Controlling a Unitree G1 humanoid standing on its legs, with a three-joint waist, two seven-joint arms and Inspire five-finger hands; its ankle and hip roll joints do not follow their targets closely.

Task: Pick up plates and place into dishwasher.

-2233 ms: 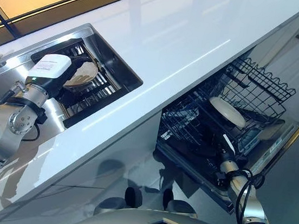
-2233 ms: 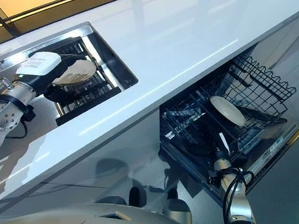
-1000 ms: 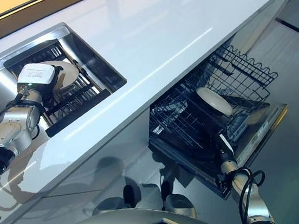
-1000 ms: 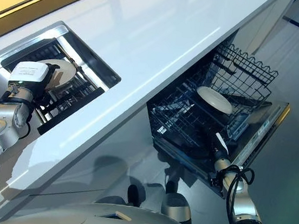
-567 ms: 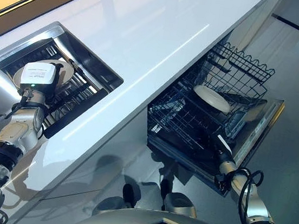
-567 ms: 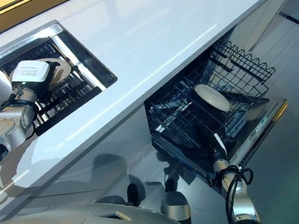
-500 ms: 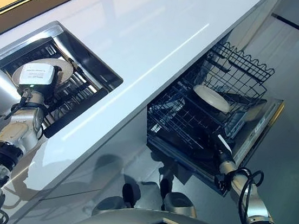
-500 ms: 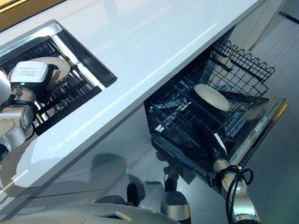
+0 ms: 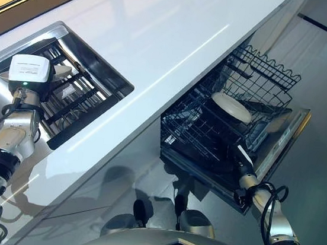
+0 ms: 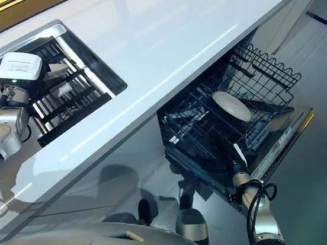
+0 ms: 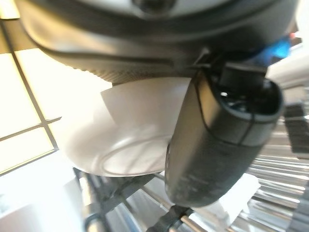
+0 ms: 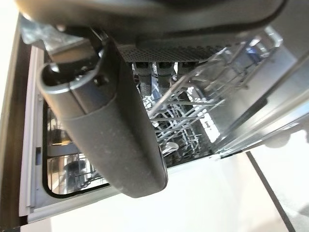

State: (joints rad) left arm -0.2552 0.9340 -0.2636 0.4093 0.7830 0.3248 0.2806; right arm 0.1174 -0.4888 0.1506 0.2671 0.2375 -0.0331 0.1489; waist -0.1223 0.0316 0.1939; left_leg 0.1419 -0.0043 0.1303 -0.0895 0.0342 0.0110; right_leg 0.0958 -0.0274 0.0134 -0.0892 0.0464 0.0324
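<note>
We see the left hand (image 9: 30, 76) raised over the sink (image 9: 107, 66), which is set into the white counter (image 9: 181, 23). A dark rack (image 9: 70, 102) sits inside the sink. In the left wrist view the thumb (image 11: 222, 140) curls over the rim of a white plate (image 11: 130, 128), pinching it against the hand, so the plate hangs in that grip above the rack bars. From the head views only a pale edge of this plate (image 10: 55, 70) peeks out beside the wrist camera's white box.

Below the counter's front edge the dishwasher (image 9: 279, 154) stands open with its wire basket (image 9: 210, 134) pulled out. A second white plate (image 9: 231, 107) lies tilted in that basket, towards its far side.

The right hand (image 9: 239, 159) reaches in at the near corner of the basket, by the open door. In its wrist view the thumb (image 12: 111, 130) stretches out straight and the fingers (image 12: 154, 79) look extended, holding nothing.
</note>
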